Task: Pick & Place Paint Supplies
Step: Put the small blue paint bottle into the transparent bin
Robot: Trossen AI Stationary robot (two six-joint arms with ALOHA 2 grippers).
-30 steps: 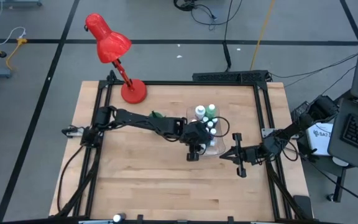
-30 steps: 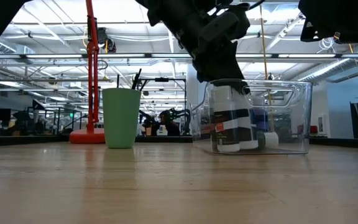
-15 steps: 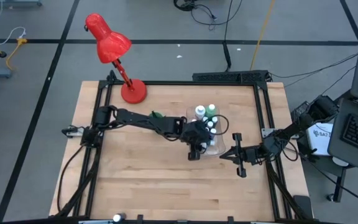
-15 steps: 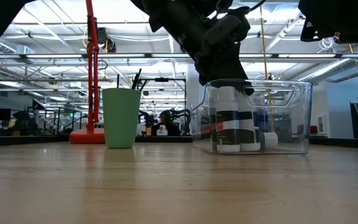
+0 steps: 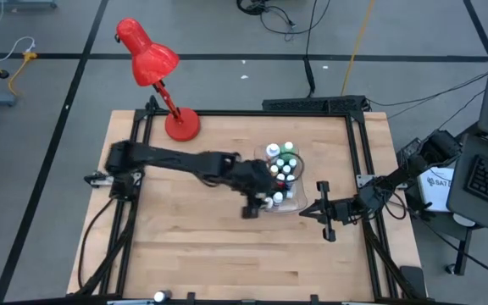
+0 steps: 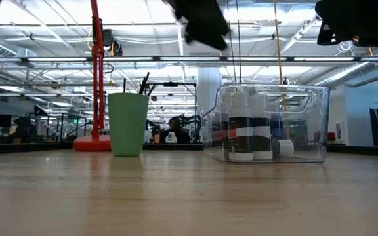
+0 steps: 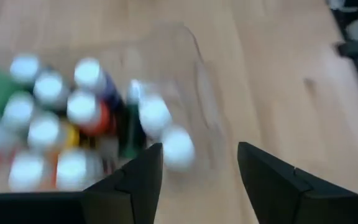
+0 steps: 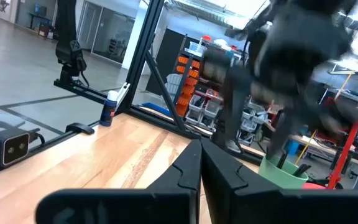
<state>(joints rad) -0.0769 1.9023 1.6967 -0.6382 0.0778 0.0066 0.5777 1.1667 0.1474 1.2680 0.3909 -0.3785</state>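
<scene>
A clear plastic bin [image 5: 297,200] stands right of the table's middle, with several white-capped paint bottles [image 5: 283,164] upright inside it [image 6: 244,127]. My left gripper [image 5: 251,209] hangs open above the bin's near-left side, with nothing between its fingers [image 7: 199,152]; the left wrist view looks down on the bottle caps [image 7: 79,109]. A green cup [image 6: 127,123] holding dark brushes [image 6: 143,84] stands on the table left of the bin. My right gripper [image 5: 318,212] waits shut, right of the bin [image 8: 199,155].
A red desk lamp [image 5: 153,61] has its base [image 5: 182,124] on the table's far left corner. Bare wood lies along the near half of the table. A black frame [image 5: 358,152] runs along the table's edges.
My left gripper has risen out of the bin. The bottles stay standing in the bin.
</scene>
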